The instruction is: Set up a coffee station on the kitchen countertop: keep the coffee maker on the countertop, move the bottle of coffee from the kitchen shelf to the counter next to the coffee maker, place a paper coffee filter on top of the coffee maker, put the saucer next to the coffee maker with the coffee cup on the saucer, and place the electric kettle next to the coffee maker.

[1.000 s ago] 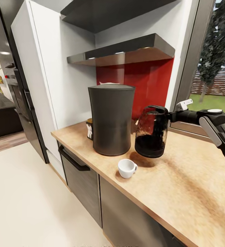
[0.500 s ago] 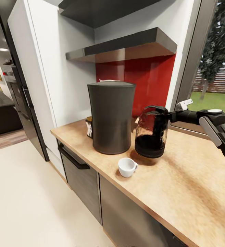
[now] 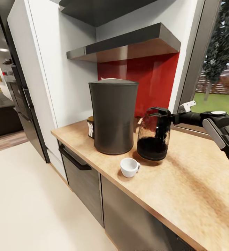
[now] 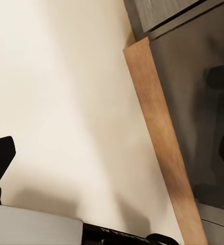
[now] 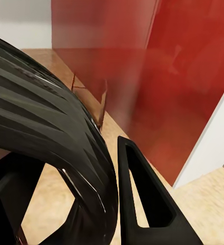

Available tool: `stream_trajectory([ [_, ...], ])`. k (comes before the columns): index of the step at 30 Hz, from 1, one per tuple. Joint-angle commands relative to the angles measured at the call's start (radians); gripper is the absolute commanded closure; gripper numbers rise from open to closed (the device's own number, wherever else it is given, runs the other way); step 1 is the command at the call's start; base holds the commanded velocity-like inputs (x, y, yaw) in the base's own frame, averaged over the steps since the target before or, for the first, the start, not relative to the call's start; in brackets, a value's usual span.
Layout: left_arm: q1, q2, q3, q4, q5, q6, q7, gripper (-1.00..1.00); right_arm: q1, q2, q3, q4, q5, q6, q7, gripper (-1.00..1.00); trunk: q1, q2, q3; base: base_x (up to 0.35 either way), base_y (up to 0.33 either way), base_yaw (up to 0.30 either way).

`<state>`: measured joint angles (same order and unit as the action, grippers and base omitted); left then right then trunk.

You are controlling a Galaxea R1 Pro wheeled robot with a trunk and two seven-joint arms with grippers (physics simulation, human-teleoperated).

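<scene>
Lower than a second earlier, the electric kettle (image 3: 154,134) had come down until its base sat at or just above the surface (image 3: 184,195), just beside the coffee maker (image 3: 113,116); the whole head view had also shifted a little, so part of that change was the camera's. The kettle was a dark, see-through jug with a black ribbed handle (image 5: 50,117); it looked rigid, smooth-walled and probably top-heavy when carried from one side, so the handle was judged the only sound place to hold, and a slow set-down the safer course. The right gripper (image 3: 172,118) was clenched on that handle, one finger (image 5: 142,199) showing beside the ribs in the right wrist view. A white coffee cup (image 3: 129,167) stood in front, close to both; a small bottle of coffee (image 3: 90,127) peeped from behind the coffee maker; something pale, perhaps the filter, showed on its top. The left gripper's (image 4: 112,153) fingers stood well apart over the floor (image 4: 56,102), released.
</scene>
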<state>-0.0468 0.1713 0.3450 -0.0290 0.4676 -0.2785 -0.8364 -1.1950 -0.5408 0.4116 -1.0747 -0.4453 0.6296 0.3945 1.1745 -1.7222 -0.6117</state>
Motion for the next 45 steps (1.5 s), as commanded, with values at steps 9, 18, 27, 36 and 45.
stream_trajectory([
  [9, -0.001, 0.0, 0.008, 0.001, -0.009, -0.006, -0.003, -1.0, -0.002, -0.001, 0.001, -0.001, -0.006, 0.004, 0.001, 1.0, 0.015, -0.029, -0.014, 0.0, 0.0, 0.0],
  [18, -0.001, 0.0, 0.008, 0.001, -0.009, -0.005, -0.003, -1.0, -0.002, -0.001, 0.001, -0.001, -0.006, 0.004, 0.001, 1.0, 0.027, -0.05, -0.023, 0.0, 0.0, 0.0],
  [27, -0.001, 0.0, 0.008, 0.001, -0.009, -0.006, -0.003, -1.0, -0.001, -0.001, 0.001, -0.001, -0.006, 0.002, 0.001, 1.0, 0.031, -0.057, -0.026, 0.0, 0.0, 0.0],
  [36, -0.001, -0.001, 0.008, 0.001, -0.009, -0.005, -0.003, -1.0, 0.0, 0.0, 0.001, -0.001, -0.006, 0.002, 0.001, 1.0, 0.038, -0.071, -0.032, 0.0, 0.0, 0.0],
  [45, -0.001, -0.001, 0.008, 0.001, -0.009, -0.005, -0.003, -1.0, 0.0, 0.001, 0.001, -0.001, -0.006, 0.002, 0.001, 1.0, 0.038, -0.071, -0.041, 0.0, 0.0, 0.0],
])
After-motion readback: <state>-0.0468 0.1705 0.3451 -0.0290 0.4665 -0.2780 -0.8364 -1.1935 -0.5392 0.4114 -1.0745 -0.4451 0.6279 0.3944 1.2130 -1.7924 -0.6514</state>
